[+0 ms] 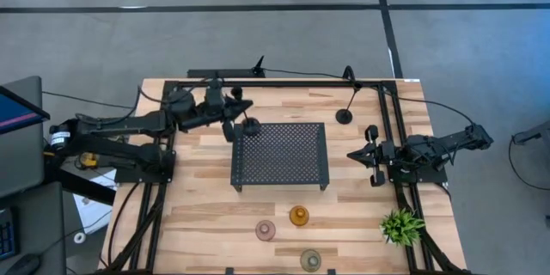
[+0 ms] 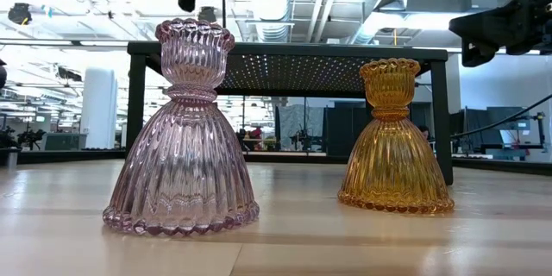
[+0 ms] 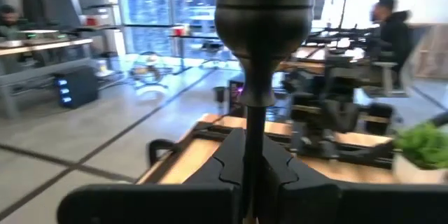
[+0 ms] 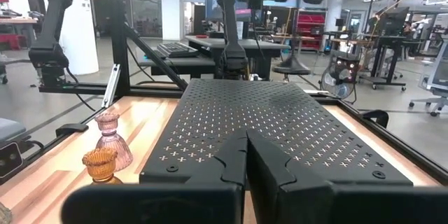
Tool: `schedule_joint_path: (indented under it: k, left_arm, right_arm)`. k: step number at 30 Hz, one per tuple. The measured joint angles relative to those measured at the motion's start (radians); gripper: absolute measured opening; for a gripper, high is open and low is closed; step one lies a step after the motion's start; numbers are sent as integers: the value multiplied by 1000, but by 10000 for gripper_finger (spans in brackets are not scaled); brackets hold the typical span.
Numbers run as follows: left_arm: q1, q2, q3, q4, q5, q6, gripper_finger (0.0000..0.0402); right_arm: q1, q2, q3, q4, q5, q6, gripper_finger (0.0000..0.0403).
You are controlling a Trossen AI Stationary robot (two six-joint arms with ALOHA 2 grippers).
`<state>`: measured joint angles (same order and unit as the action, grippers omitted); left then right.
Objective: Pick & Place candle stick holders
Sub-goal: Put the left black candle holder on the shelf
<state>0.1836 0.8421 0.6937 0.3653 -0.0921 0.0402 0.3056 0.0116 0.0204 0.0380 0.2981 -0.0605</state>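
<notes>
While the left pincer [image 3: 253, 175] is pinched shut on the stem of a slim black stemmed candle stick holder [image 1: 250, 126], held near the far left corner of the black perforated rectangular metal tray [image 1: 280, 156], the step in hand looks like carrying that holder to its resting spot. Next it likely needs lowering upright with its round base flat before release. The right pincer [image 4: 246, 155] is pressed together and empty, waiting beside the tray's right edge. A second black stemmed holder [image 1: 345, 115] stands on the wooden tabletop [image 1: 198, 206] beyond the tray. The pink [image 1: 265, 230], amber [image 1: 299, 216] and green [image 1: 310, 260] ribbed glass holders sit near the front edge, well apart from both arms, with open wood around them. A small green spiky plant [image 1: 401, 223] crowds the front right corner.
</notes>
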Motion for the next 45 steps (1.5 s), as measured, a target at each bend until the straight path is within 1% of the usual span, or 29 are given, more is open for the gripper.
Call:
schedule_joint_path:
  k: [5, 9, 12, 16, 28, 36, 45]
  left_arm:
    - [-65, 64, 0, 41, -12, 4, 8]
    - [-69, 140, 16, 69, -16, 21, 8]
    - [-69, 188, 47, 74, -41, 33, 8]
    - [-69, 221, 73, 76, -42, 34, 8]
    - [-69, 226, 74, 74, -42, 22, 8]
    - [-69, 226, 74, 74, -42, -17, 8]
    - [-69, 226, 74, 77, -41, -19, 30]
  right_arm:
    - [0, 0, 0, 1, 0, 0, 0]
    - [0, 0, 0, 3, 0, 0, 0]
    - [0, 0, 0, 4, 0, 0, 0]
    - [0, 0, 0, 4, 0, 0, 0]
    - [0, 0, 0, 4, 0, 0, 0]
    - [0, 0, 0, 4, 0, 0, 0]
    - [0, 0, 0, 4, 0, 0, 0]
